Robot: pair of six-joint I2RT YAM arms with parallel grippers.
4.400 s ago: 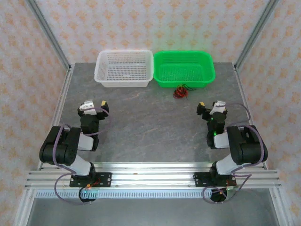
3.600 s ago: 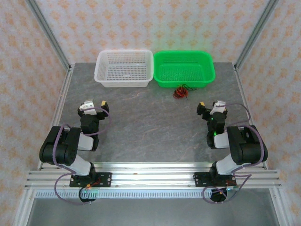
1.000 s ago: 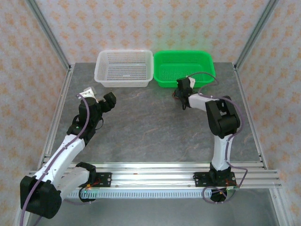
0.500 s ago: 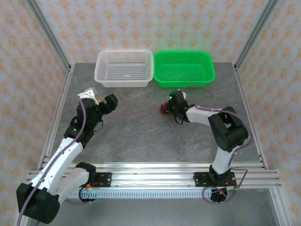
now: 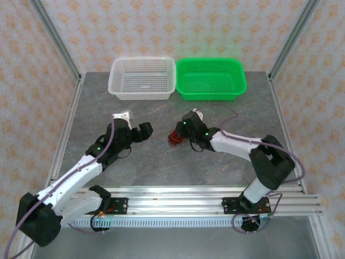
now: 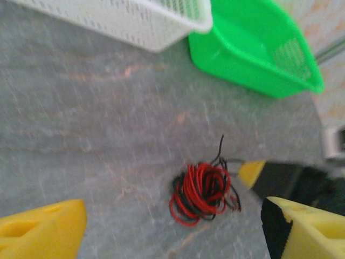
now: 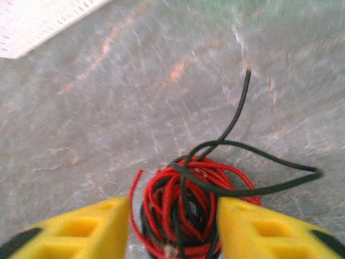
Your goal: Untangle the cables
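Cables [image 5: 175, 138]: a single tight knot of thin red and black wire lying on the grey counter [image 5: 161, 172] near its middle, well apart from the white basket [image 5: 141, 96] and the green basket [image 5: 211, 97] at the far edge; red loops wind round a black core, and one black end [image 7: 240, 102] trails free toward the baskets. Right hand [image 5: 179, 134]: low over the knot, fingers [image 7: 86, 229] parted and standing astride it, the wire lying between them; whether the pads press the wire cannot be told. Left hand [image 5: 144, 130]: spread wide, holding nothing, aimed at the knot from the other side and near it but apart. Step in hand, as judged: the opening one, setting both hands to the bundle; no strand is yet separated. The next move probably calls for one hand to pin or pinch the red mass while the other takes a single loose strand, the free black end being the likeliest; the pull should be slow and away from the knot, since a quick tug may tighten the loops or drag the whole light bundle along.
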